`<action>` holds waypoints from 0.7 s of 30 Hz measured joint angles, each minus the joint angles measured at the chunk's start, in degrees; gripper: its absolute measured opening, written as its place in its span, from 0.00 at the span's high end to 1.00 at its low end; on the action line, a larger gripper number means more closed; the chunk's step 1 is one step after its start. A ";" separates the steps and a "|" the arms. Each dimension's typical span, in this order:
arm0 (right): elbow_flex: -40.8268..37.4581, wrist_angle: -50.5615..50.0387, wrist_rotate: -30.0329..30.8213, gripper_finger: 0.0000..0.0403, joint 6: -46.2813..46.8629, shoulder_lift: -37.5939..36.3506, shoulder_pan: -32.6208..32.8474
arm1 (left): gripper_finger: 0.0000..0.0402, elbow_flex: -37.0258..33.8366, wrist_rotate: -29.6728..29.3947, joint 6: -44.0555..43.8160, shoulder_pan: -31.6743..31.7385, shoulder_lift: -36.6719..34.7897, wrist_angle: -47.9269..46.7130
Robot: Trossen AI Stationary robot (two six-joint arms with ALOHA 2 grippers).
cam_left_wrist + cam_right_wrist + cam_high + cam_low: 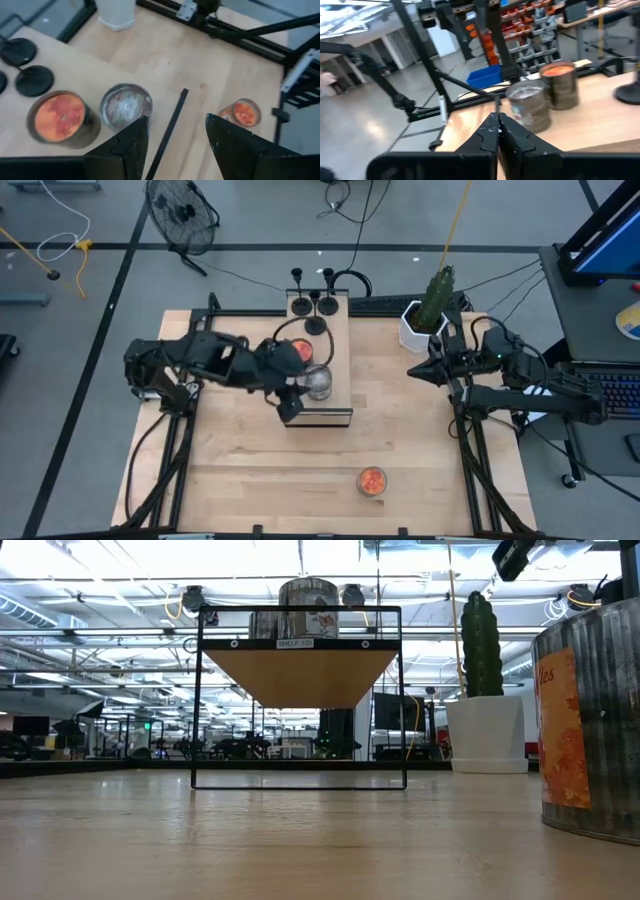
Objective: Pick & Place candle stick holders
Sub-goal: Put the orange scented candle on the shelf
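Note:
A raised shelf with a pale wooden top (340, 345) stands at the table's far middle. On its far end stand three black holders (315, 307). Nearer on the shelf top stand an orange-red glass cup (297, 352) and a clear-silvery cup (318, 383). A second orange-red cup (372, 481) stands on the table near the front edge. My left gripper (291, 408) is open and empty above the shelf's near edge, just beside the silvery cup (125, 105). My right gripper (412, 372) is shut and empty, in the air to the right of the shelf.
A white pot with a green cactus (425, 320) stands at the far right of the table. The shelf's black frame (300, 700) stands on thin legs with open room beneath. The near half of the table (250, 470) holds only the one orange-red cup.

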 joint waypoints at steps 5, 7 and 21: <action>0.00 4.40 0.23 1.00 0.31 0.27 4.50 | 0.49 -1.07 -4.15 -3.82 -4.25 0.08 -1.71; 0.00 6.50 0.50 1.00 0.61 0.51 6.44 | 0.50 -3.21 -4.60 -4.72 -5.19 -0.04 -0.83; 0.03 9.75 8.69 1.00 -0.69 5.56 17.54 | 0.50 -18.59 -7.90 -4.40 -6.80 -4.70 11.99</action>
